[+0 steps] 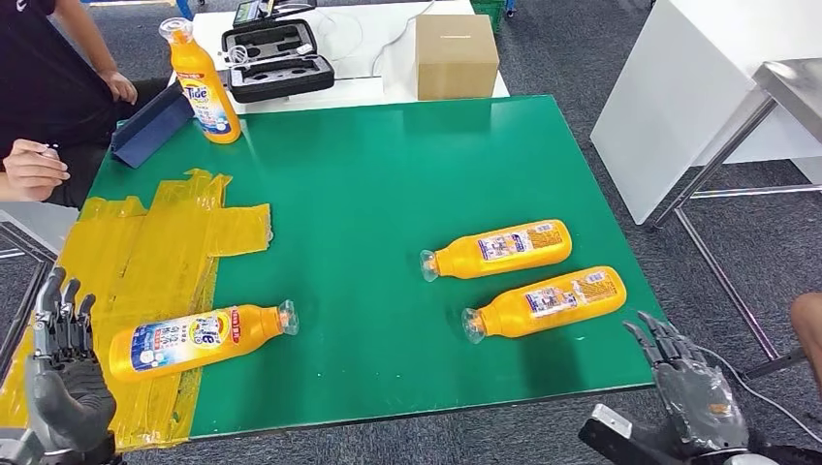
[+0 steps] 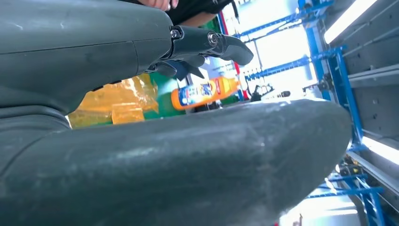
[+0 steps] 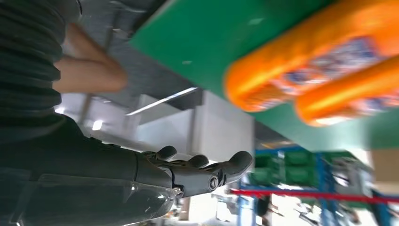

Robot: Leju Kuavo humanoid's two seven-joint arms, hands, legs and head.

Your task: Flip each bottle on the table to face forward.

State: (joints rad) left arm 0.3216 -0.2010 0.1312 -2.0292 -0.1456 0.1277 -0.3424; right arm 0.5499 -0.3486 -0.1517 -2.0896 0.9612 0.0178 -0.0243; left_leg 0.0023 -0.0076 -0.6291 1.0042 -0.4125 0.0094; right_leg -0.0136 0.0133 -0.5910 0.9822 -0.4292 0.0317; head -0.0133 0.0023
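Three orange bottles lie on their sides on the green table (image 1: 388, 174). One bottle (image 1: 199, 339) rests near the front left on yellow tape, its colourful label up; the bottle (image 2: 203, 92) in the left wrist view is the upright one at the far left. Two more lie at the front right, a farther bottle (image 1: 499, 249) and a nearer bottle (image 1: 548, 302), both showing white back labels. A fourth bottle (image 1: 202, 85) stands upright at the far left. My left hand (image 1: 63, 373) hovers off the front left corner, fingers spread, holding nothing. My right hand (image 1: 688, 383) hangs past the front right edge, also spread and holding nothing.
Yellow tape (image 1: 160, 242) covers the table's left part. A blue folder (image 1: 150, 126), a black case (image 1: 276, 60) and a cardboard box (image 1: 456, 56) sit at the back. A person (image 1: 48, 87) sits at the far left; a person's knee (image 1: 806, 325) is at the right.
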